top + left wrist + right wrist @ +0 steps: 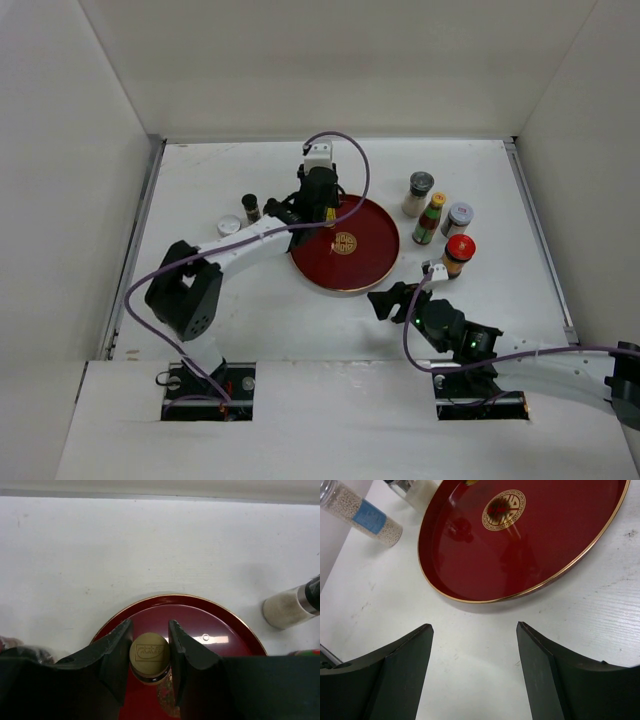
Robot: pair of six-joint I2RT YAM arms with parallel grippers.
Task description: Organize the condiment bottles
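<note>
Condiment bottle (150,655), tan cap, sits pinched in my left claw (150,626) over the red tray (210,625); right claw (474,630) hangs spread above the counter (600,595).

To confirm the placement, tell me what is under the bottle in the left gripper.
The red tray lies under the tan-capped bottle clamped in the left gripper. The fingers and the bottle itself cover its base, so contact with the tray cannot be seen.

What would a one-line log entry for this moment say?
left gripper: shut on tan-capped bottle, at red tray | right gripper: open, empty, beside tray
</note>
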